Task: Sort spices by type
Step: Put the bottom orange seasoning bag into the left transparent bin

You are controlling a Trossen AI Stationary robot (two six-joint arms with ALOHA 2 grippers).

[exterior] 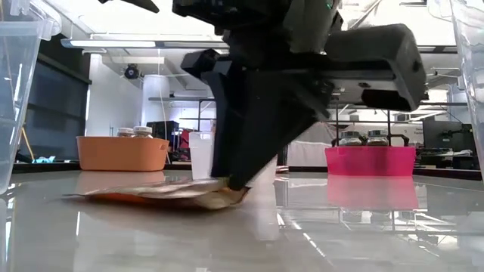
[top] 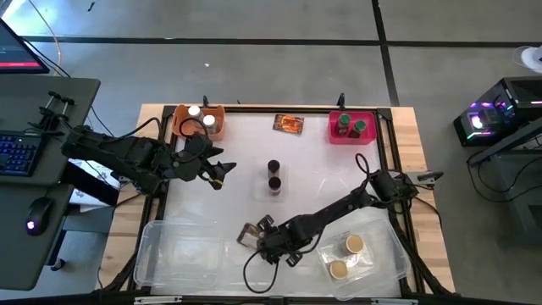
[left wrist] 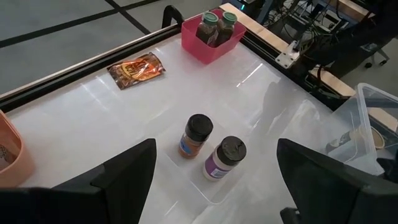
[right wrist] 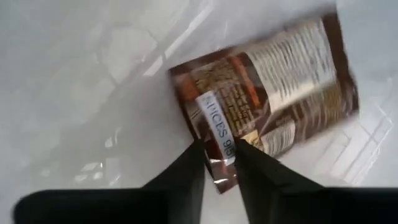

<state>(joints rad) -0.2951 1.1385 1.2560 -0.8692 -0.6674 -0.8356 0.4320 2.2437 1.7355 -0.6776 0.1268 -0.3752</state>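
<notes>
White tabletop held your work. At left, your left gripper [top: 222, 172] hung spread and empty beside the orange bin [top: 212, 129] of white-lidded jars [top: 194, 111]. Mid-table, two black-lidded jars [top: 273, 174] and one packet [top: 289, 124] stood unsorted. Your right gripper [top: 261, 235] was closing on the second packet's edge near the front; the pink bin [top: 339, 135] and right tray [top: 391, 246] looked filled. Open room lay between the trays.

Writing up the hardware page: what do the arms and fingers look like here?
Both arms are black and jointed, with black cables looping off them onto the table. The left gripper and the right gripper are blocky and dark; the fingers are plain matte black, tapering to narrow tips, with a bit of yellow visible near the left ones.
</notes>
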